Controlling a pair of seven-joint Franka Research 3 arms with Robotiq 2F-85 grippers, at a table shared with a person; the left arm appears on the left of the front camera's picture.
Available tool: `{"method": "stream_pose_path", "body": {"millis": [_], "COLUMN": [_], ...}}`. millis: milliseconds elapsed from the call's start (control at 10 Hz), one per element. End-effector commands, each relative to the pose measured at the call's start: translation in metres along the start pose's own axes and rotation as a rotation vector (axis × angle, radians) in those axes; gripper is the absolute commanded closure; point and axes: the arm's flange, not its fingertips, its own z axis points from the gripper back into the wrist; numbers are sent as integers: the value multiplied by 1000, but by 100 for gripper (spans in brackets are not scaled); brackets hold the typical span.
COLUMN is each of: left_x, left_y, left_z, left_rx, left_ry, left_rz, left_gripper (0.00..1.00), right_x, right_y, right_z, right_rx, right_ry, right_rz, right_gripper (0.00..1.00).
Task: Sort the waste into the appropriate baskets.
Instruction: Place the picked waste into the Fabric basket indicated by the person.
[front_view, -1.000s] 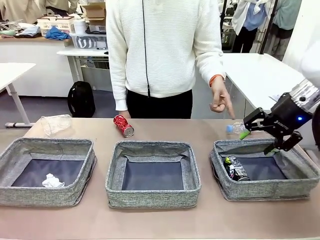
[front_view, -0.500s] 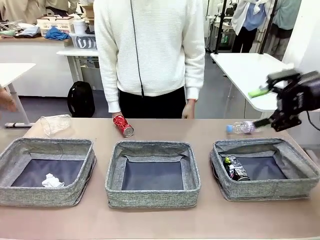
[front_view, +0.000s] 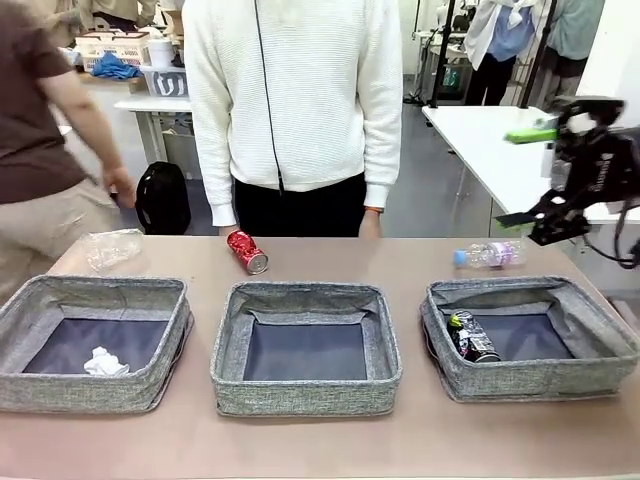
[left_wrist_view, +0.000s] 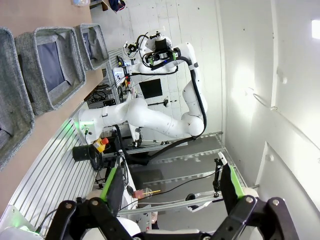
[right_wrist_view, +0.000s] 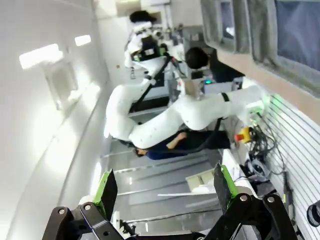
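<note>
Our left gripper (left_wrist_view: 170, 187) has its fingers (left_wrist_view: 112, 182) spread wide with nothing between them. In the left wrist view the table (left_wrist_view: 30, 15) lies far off, up and to the left of the fingertips.

In the front view, a person in a brown shirt (front_view: 30, 130) stands at the far left, beyond the table. The left basket (front_view: 100, 290) holds the paper ball (front_view: 105, 362) near the middle of its front edge. Behind that basket the crushed bottle (front_view: 112, 247) lies on the bare table. Further right the red can (front_view: 246, 251) lies on its side, just behind the middle basket (front_view: 305, 292) and in front of a person in a white sweater (front_view: 300, 100). That person's hand (front_view: 371, 222) hangs at the far edge. The right basket (front_view: 530, 380) holds the dark can (front_view: 472, 337) at its left side.

The small bottle (front_view: 488, 256) lies on its side just behind the right basket's far rim — below and a little left of our right gripper's lower finger, and apart from it. The right gripper (front_view: 528, 175) hangs raised over the table's right end, turned so that one finger stands above the other. The two are wide apart and hold nothing. The right wrist view shows the same: its fingers (right_wrist_view: 222, 187) are spread, with an empty gap between them. All the other waste lies well to the left of these fingers — the dark can below them, the red can, crushed bottle and paper ball much farther off.
</note>
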Motion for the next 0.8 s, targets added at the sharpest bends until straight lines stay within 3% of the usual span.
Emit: {"method": "stream_pose_path", "body": {"millis": [0,100,700], "left_x": [1,1,1], "left_y": [-3,-3,-3], "left_z": [2,2,2], "left_rx": [-11,-11,-11], "left_ry": [-7,-7,-7], "left_rz": [-2,-2,-2], "left_gripper": [0,0,0], "right_x": [10,0,0], "right_y": [3,0,0], "right_z": [-11,0,0], "right_rx": [-149,0,0], "right_ry": [-93,0,0], "right_rz": [55,0,0], "right_gripper": [0,0,0]}}
